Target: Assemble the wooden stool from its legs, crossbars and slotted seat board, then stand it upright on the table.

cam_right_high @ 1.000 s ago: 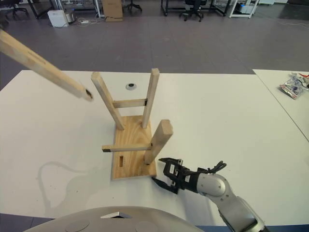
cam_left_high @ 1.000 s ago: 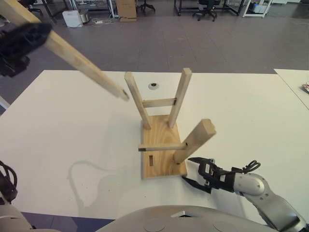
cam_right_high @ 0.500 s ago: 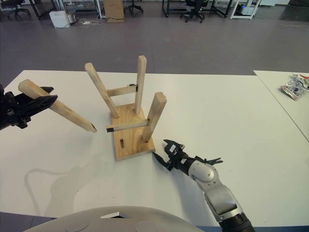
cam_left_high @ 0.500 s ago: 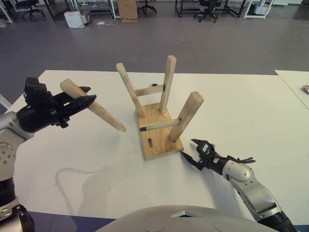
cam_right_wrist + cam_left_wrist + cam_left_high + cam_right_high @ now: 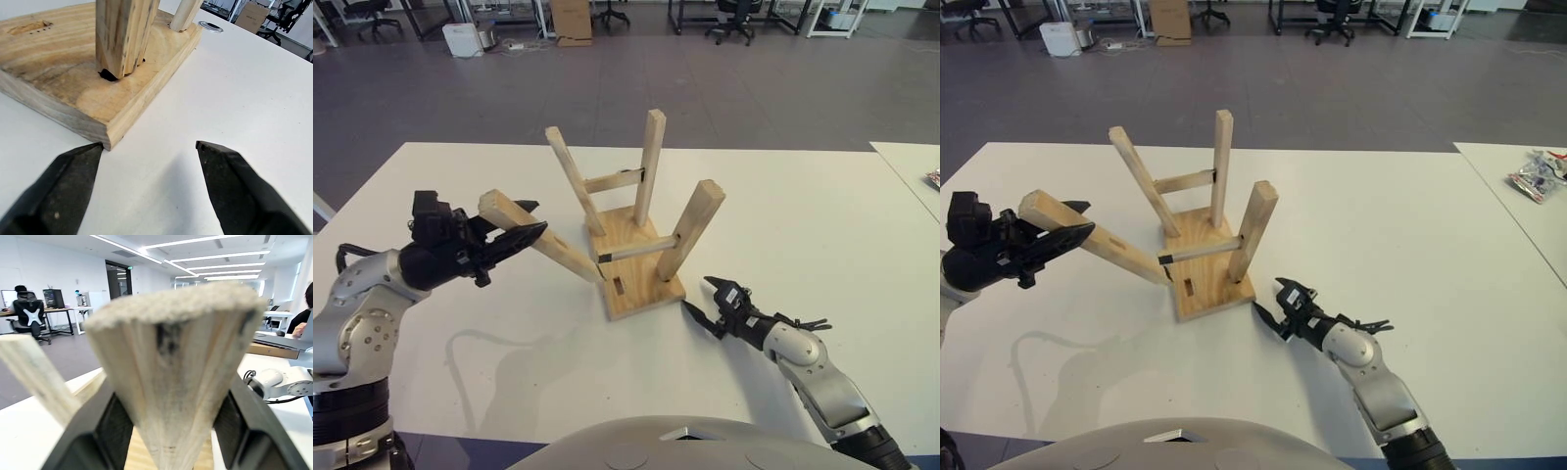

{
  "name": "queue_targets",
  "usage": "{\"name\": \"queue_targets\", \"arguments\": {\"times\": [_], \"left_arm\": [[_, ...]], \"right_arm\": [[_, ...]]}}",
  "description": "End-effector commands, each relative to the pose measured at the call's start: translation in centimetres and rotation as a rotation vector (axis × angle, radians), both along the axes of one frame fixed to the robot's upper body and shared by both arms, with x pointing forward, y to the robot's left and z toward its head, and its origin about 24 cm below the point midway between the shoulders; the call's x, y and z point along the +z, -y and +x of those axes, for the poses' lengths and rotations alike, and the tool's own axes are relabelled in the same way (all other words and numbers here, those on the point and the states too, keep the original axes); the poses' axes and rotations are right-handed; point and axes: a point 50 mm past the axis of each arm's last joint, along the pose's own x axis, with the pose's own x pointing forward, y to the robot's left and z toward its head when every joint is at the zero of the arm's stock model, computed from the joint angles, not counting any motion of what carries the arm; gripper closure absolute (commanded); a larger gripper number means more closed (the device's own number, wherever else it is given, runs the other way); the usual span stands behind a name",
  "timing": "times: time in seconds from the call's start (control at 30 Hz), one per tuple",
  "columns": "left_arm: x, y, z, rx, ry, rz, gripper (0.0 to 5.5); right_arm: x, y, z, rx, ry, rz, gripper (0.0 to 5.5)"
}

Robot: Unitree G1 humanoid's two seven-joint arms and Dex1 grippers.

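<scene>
Setting: white table in an open lab hall, grey floor, desks and office chairs far behind.

Left side: left gripper is clamped on the upper end of the loose leg. The leg slants down toward the stool, its lower end at the left edge of the seat board. Whether it touches the board or only hangs just above it, I cannot tell.

Centre: the seat board lies flat, underside up. Three legs are seated in it: two at the far end joined by a crossbar, and one at the near right corner. A second crossbar runs from that near leg toward the left, its dark free end unsupported. Just below it is an open slot in the board.

Right side: right gripper sits low on the table at the board's near right corner, jaws spread, holding nothing. One fingertip is just beside the corner.

Step in hand (judgement): fitting the fourth leg; roughly three quarters assembled.

Next move calls for: raising the leg nearer vertical, aligning its foot with the open slot and its side with the crossbar's free end, then pressing down. The right gripper would likely need to brace the board against sliding. Flipping upright comes after.
</scene>
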Motion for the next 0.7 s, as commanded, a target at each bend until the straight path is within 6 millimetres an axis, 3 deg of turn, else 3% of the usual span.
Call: {"name": "queue_targets", "arguments": {"times": [0.03,0.37,0.47,0.7], "left_arm": [[-0.2,1.3,-0.2,-0.019,0.026,-0.005,3.46],[-2.5,1.9,0.6,0.002,0.007,0.024,3.46],[-3.5,2.4,1.4,-0.024,-0.005,0.036,3.46],[-3.7,3.4,1.8,-0.113,0.031,0.145,3.46]], "right_arm": [[-1.6,1.0,-0.1,-0.002,-0.085,-0.123,1.95],[-1.4,0.9,0.9,0.026,-0.064,-0.125,1.95],[-2.2,1.0,0.0,0.015,-0.094,-0.099,1.95],[-0.6,0.5,0.0,0.029,-0.072,-0.092,1.95]]}}
